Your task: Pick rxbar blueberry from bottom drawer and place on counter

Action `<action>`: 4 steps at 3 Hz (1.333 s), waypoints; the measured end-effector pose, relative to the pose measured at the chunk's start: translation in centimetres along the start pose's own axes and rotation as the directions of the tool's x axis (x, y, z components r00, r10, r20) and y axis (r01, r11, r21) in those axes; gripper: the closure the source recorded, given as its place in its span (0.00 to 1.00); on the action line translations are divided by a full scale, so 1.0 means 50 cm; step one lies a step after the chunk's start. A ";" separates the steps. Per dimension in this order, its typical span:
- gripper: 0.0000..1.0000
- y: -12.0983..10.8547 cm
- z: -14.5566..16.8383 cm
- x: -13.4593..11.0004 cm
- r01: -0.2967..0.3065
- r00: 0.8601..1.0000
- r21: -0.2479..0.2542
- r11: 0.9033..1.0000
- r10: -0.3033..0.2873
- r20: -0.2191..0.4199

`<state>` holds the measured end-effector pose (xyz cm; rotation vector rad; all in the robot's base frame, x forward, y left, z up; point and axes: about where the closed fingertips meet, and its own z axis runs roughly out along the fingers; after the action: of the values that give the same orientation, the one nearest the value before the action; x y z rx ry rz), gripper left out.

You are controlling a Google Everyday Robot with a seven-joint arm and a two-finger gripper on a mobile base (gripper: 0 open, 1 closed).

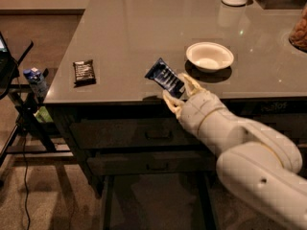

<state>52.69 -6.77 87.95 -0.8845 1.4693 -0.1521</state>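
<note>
Just left of the white bowl point(209, 56), right at the counter point(139, 28) front edge, the gripper point(175, 88) is clamped on the rxbar blueberry point(164, 76), holding it tilted over the glossy top. A black bar point(84, 71) sits way further left of the bowl. The bottom drawer point(153, 200) is pulled open underneath.

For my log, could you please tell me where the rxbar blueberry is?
In the camera view, the rxbar blueberry is in the gripper over the front edge of the counter, left of the white bowl.
</note>
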 end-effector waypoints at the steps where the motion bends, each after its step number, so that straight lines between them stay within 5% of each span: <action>1: 1.00 -0.006 0.054 -0.007 -0.010 1.000 -0.044 0.999 0.009 -0.023; 2: 1.00 -0.010 0.059 -0.011 -0.012 1.000 -0.046 0.999 0.011 -0.023; 4: 1.00 0.006 0.123 -0.053 -0.019 0.999 -0.130 0.991 0.015 -0.032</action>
<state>57.65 -2.41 89.02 -0.9788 1.5281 -0.0580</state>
